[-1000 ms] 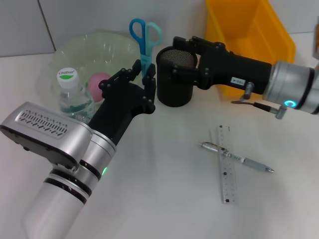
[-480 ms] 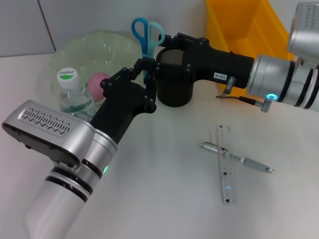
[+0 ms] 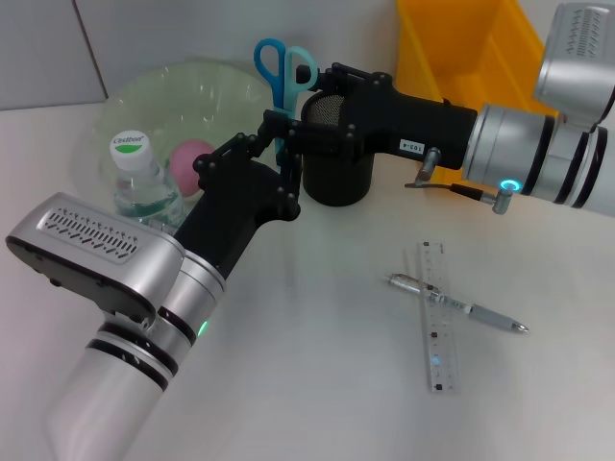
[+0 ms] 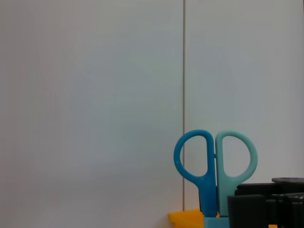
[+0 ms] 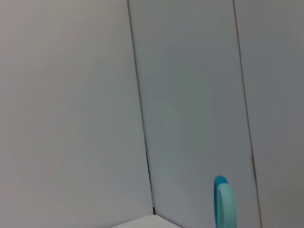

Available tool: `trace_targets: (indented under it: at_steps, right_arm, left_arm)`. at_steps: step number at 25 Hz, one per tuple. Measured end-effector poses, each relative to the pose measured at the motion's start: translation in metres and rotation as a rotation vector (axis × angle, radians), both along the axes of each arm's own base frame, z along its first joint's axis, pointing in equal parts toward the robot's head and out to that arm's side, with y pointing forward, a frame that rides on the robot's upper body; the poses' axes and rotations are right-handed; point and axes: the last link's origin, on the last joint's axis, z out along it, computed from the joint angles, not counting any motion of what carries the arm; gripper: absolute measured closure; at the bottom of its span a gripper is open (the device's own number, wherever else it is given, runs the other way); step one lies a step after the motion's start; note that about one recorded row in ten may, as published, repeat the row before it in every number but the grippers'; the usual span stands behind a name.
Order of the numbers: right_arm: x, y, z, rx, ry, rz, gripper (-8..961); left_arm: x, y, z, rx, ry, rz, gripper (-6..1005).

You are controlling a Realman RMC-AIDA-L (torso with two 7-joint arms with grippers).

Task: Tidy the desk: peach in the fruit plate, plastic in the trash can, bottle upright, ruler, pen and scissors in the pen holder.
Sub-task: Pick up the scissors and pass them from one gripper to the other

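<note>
Beside the one black mesh pen holder (image 3: 336, 154), one pair of blue scissors (image 3: 283, 77) is held upright, handles up, by the left gripper (image 3: 274, 144), apparently clamped on the blades. The right gripper (image 3: 303, 134) is met there; its jaws are still open. One ruler (image 3: 437, 317), one pen (image 3: 456, 307), one peach (image 3: 192, 154) and one bottle (image 3: 144, 182) with an unreadable cap label are counted.

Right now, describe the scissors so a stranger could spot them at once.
Start at the black mesh pen holder at the back of the white desk, beneath the right black gripper. The scissors stand upright just left of it, handles up, one loop blue and the other pale teal, unlike the grey pen lying flat.
</note>
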Motion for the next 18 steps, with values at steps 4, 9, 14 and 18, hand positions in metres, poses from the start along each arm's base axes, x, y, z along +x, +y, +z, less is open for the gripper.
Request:
trace_targets:
  at_steps: [4, 9, 14, 18]
  right_arm:
    - [0.0001, 0.0, -0.0002, 0.0, -0.001, 0.0, 186]
    - [0.0005, -0.0005, -0.0002, 0.0, -0.002, 0.0, 207]
    - [0.0011, -0.0019, -0.0013, -0.002, -0.004, 0.006, 228]
    - [0.0015, -0.0029, -0.0037, -0.009, -0.011, 0.007, 335]
  left_arm:
    - [0.0001, -0.0008, -0.0008, -0.003, 0.001, -0.002, 738]
    - [0.0, -0.0016, -0.0011, -0.005, 0.003, -0.004, 737]
    - [0.0001, -0.0024, -0.0013, -0.005, 0.003, -0.006, 735]
    - [0.0008, -0.0025, -0.0013, -0.006, 0.002, -0.007, 734]
